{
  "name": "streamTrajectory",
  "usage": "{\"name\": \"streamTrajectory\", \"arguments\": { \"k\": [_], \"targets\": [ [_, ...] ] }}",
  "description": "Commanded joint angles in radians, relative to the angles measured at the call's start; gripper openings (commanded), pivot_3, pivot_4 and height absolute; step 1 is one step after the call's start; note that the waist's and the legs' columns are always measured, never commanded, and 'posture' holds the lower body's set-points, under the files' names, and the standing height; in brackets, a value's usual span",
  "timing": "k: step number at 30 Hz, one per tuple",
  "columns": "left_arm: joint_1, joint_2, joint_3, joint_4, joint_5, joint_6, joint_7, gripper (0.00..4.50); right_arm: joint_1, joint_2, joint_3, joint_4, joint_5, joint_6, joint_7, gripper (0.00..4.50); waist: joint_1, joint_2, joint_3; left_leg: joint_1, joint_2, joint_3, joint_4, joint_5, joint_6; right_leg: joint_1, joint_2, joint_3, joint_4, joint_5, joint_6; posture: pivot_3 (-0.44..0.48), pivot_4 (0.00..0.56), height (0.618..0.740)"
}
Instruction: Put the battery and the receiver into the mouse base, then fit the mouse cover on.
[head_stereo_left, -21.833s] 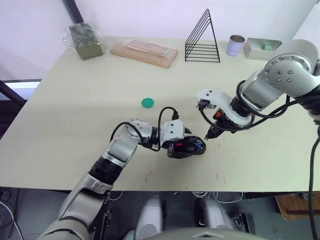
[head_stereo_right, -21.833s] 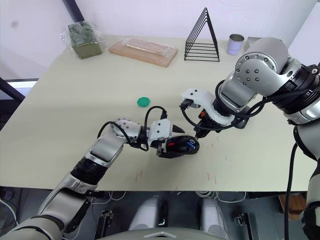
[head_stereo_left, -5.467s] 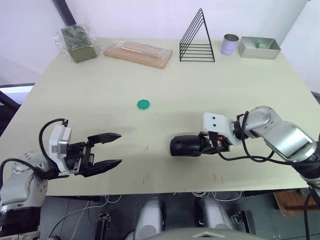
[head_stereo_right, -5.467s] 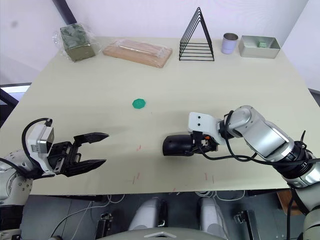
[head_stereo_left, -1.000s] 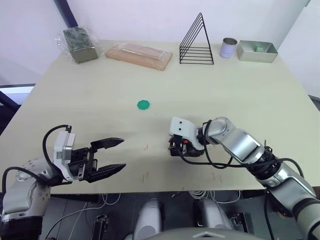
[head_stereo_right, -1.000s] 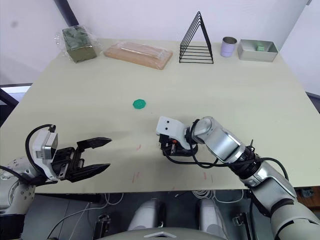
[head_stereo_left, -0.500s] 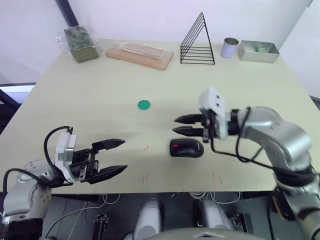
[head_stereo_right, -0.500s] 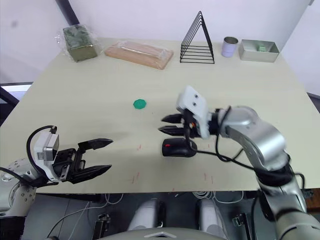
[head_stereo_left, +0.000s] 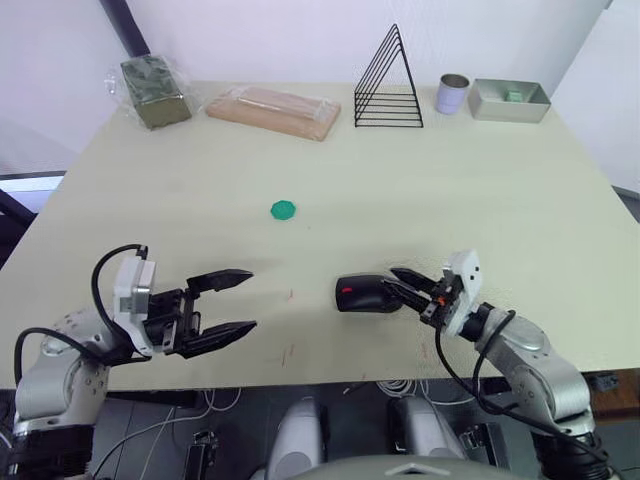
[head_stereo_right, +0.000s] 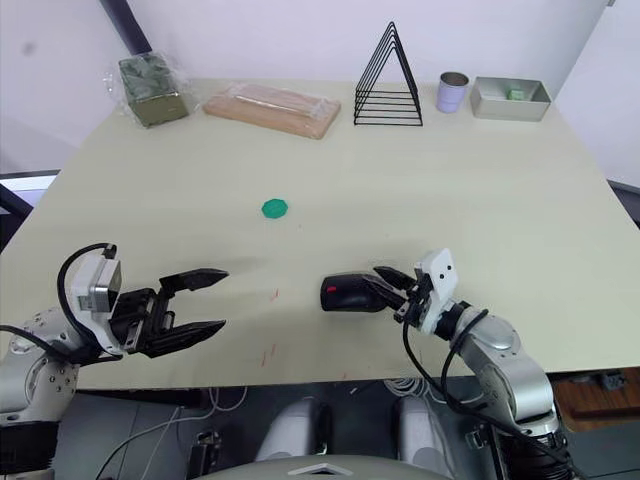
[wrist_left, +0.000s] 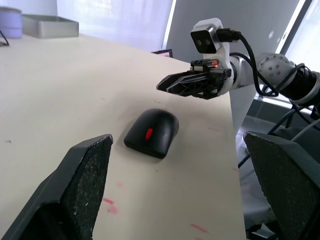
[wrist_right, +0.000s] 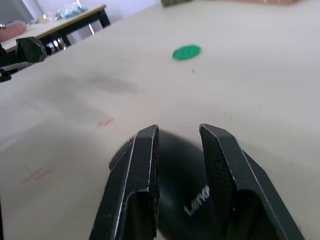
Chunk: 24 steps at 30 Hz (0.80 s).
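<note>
Sitting closed on table (head_stereo_left: 500, 190), black mouse cover (head_stereo_left: 362, 294) w/ red dot; both tools (head_stereo_left: 408, 285) (head_stereo_left: 232, 306) apart, empty.

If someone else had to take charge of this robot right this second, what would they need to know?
Left gripper: open, holding nothing, hovering near the table's front edge, well apart from the mouse.
Right gripper: mostly closed, holding nothing, fingers pointing at the mouse's rear end; whether they touch it cannot be told.
The mouse cover sits on the mouse, which lies assembled on the table; the red scroll wheel shows. The base, battery and receiver are hidden under the cover.
Done, by the look of it: cover fitted.
Left: probably only check that the cover sits flush and draw the right arm clear.
</note>
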Motion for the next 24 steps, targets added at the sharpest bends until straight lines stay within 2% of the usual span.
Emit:
{"name": "streamTrajectory", "arguments": {
  "k": [1, 7, 12, 16, 19, 21, 24],
  "targets": [
    [-0.001, 0.013, 0.014, -0.005, -0.003, 0.0, -0.004, 4.5, 0.025, 0.02, 0.033, 0.064, -0.044, -0.126, -0.016, 1.35, 0.001, 0.0, 0.0, 0.0, 0.0, 0.0, 0.0, 0.0, 0.0, 0.0, 0.0, -0.001, 0.0, 0.0, 0.0, 0.0, 0.15, 0.74],
    [0.007, 0.003, 0.022, -0.014, -0.002, -0.001, 0.017, 4.5, 0.073, 0.066, 0.102, 0.302, -0.138, -0.315, -0.044, 1.35, 0.001, 0.0, 0.0, 0.0, 0.0, 0.0, 0.0, 0.0, 0.0, 0.0, 0.0, -0.001, 0.0, 0.0, 0.0, 0.0, 0.15, 0.74],
    [0.024, -0.009, 0.021, -0.037, -0.006, 0.009, 0.047, 4.5, 0.085, 0.081, 0.11, 0.401, -0.145, -0.402, -0.052, 1.35, -0.003, 0.0, 0.0, 0.011, 0.003, 0.001, -0.001, 0.0, 0.0, 0.008, 0.001, 0.001, 0.0, 0.0, -0.001, 0.0, 0.15, 0.74],
    [0.043, -0.015, 0.021, -0.059, -0.007, 0.017, 0.079, 4.5, 0.073, 0.076, 0.071, 0.285, -0.089, -0.394, -0.071, 1.35, 0.001, 0.0, 0.0, 0.016, 0.007, 0.001, -0.001, 0.0, -0.001, 0.013, 0.001, 0.001, 0.0, -0.001, -0.002, 0.0, 0.15, 0.74],
    [0.046, -0.034, 0.028, -0.072, -0.005, 0.038, 0.151, 4.5, 0.045, 0.019, 0.008, 0.068, -0.008, -0.266, -0.104, 1.35, 0.005, 0.003, 0.002, 0.014, 0.008, 0.001, -0.001, 0.0, -0.002, 0.012, 0.0, 0.0, 0.0, -0.001, -0.002, 0.0, 0.15, 0.74],
    [0.049, -0.05, 0.029, -0.083, 0.017, 0.028, 0.206, 4.5, 0.038, -0.041, -0.044, -0.067, 0.092, -0.154, -0.113, 1.35, 0.006, 0.003, 0.002, 0.012, 0.006, 0.001, -0.001, 0.0, -0.002, 0.009, -0.002, 0.001, 0.0, -0.001, -0.002, 0.0, 0.15, 0.74],
    [0.048, -0.062, 0.013, -0.085, 0.062, 0.05, 0.308, 4.5, 0.059, -0.205, -0.152, -0.169, 0.177, -0.018, -0.069, 1.35, 0.006, 0.002, 0.002, 0.011, 0.005, 0.001, -0.002, 0.0, -0.001, 0.009, -0.002, 0.001, -0.001, -0.001, -0.002, 0.0, 0.15, 0.74]
  ]
}}
